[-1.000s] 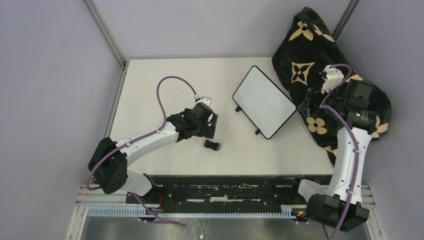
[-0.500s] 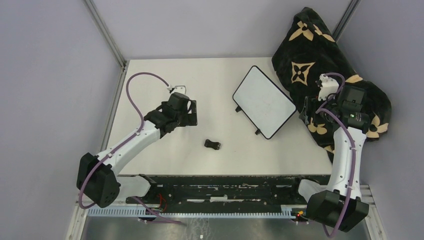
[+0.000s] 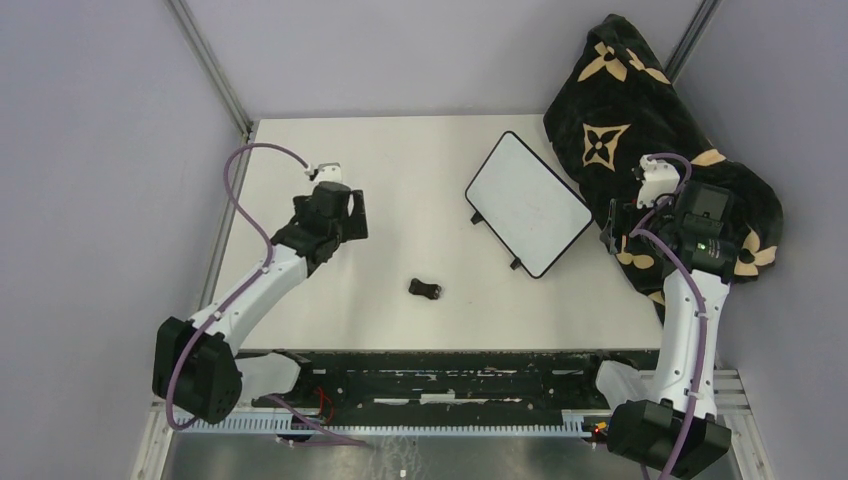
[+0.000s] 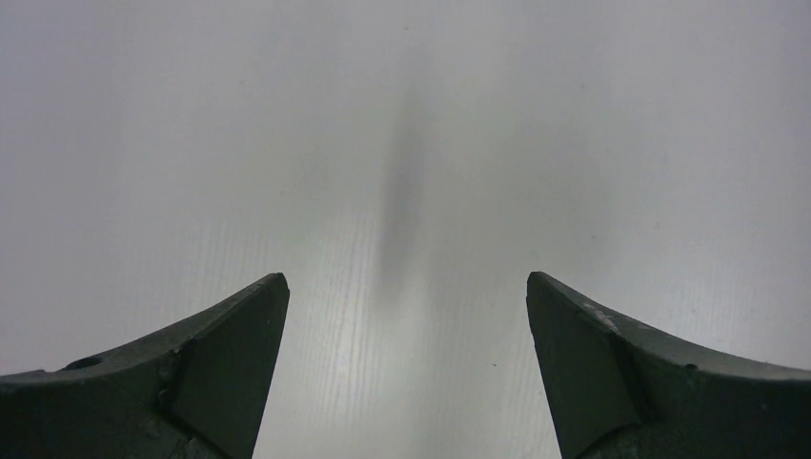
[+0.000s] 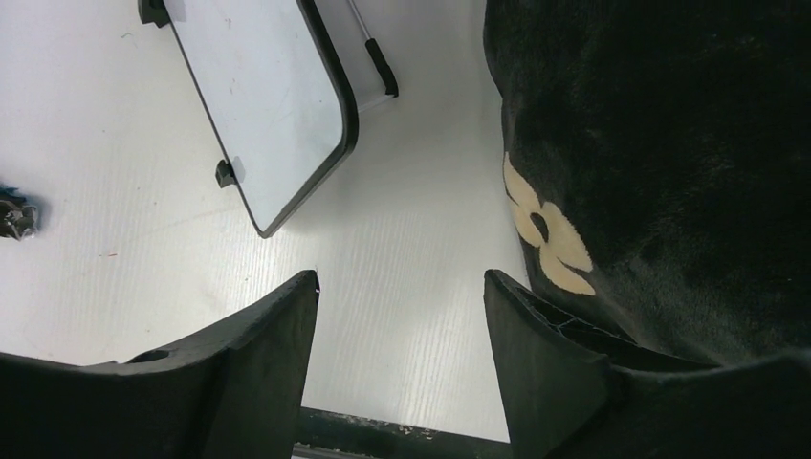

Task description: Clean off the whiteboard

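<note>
The whiteboard (image 3: pixel 527 203) stands propped up at a slant at the back right of the table, with a black frame and two small feet on its near edge. Its surface looks white, with only faint marks. It also shows in the right wrist view (image 5: pixel 268 105). My left gripper (image 3: pixel 352 217) is open and empty over bare table (image 4: pixel 406 282), well left of the board. My right gripper (image 3: pixel 612 228) is open and empty (image 5: pixel 400 277), just right of the board's near corner, against the blanket.
A black blanket with tan flowers (image 3: pixel 640 110) is heaped at the back right and reaches under my right arm (image 5: pixel 669 143). A small black object (image 3: pixel 425 289) lies on the table centre, also in the right wrist view (image 5: pixel 14 215).
My left arm has swung back and to the left, away from the small black object. My right gripper has drawn slightly toward me along the blanket's edge. The whiteboard has not moved.
</note>
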`<state>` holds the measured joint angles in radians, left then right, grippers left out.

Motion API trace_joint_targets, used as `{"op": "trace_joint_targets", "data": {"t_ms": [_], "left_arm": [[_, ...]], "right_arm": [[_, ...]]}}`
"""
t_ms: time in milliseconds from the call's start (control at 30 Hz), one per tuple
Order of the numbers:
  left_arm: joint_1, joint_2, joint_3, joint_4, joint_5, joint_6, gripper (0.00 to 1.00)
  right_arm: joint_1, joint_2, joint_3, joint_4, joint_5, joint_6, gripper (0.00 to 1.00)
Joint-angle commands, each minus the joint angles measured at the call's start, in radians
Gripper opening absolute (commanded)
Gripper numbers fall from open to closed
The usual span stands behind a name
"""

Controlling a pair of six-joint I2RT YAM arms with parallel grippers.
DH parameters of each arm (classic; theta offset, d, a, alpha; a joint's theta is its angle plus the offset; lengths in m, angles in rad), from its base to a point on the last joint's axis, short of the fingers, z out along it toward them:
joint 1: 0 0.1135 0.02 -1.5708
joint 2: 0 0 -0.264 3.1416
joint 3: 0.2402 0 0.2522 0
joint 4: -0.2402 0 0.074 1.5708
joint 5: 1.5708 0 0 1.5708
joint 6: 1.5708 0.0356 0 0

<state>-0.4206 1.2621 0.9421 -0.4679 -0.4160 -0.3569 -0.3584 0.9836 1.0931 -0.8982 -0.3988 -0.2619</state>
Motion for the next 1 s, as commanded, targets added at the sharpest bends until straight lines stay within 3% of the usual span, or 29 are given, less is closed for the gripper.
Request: {"op": "trace_joint_targets", "data": {"t_ms": [0,100,200,400,633,767,967], "left_arm": [[0.033,-0.133,-0.151,0.351,-0.128,0.189,0.99],[0.075,-0.171,-0.266,0.553,-0.118,0.266,0.99],[0.152,-0.095,-0.292,0.657,-0.078,0.288,0.99],[0.195,0.015,-0.467,1.067,-0.045,0.395,0.99],[0.197,0.121,-0.511,1.251,-0.023,0.460,0.99],[0.211,0.166,-0.507,1.257,-0.010,0.438,1.00],[0.210,0.244,-0.577,1.428,-0.041,0.437,1.00]], "right_arm": [[-0.001,-0.024,0.033,0.024,-0.047,0.020,0.72],[-0.001,-0.022,0.037,0.014,-0.058,0.019,0.72],[-0.001,-0.023,0.038,0.011,-0.066,0.017,0.72],[-0.001,-0.042,0.041,-0.005,-0.075,0.003,0.72],[-0.001,-0.042,0.037,-0.007,-0.093,-0.005,0.73],[-0.001,-0.025,0.033,-0.009,-0.110,-0.004,0.73],[0.000,-0.021,0.025,-0.012,-0.113,-0.013,0.73]]}}
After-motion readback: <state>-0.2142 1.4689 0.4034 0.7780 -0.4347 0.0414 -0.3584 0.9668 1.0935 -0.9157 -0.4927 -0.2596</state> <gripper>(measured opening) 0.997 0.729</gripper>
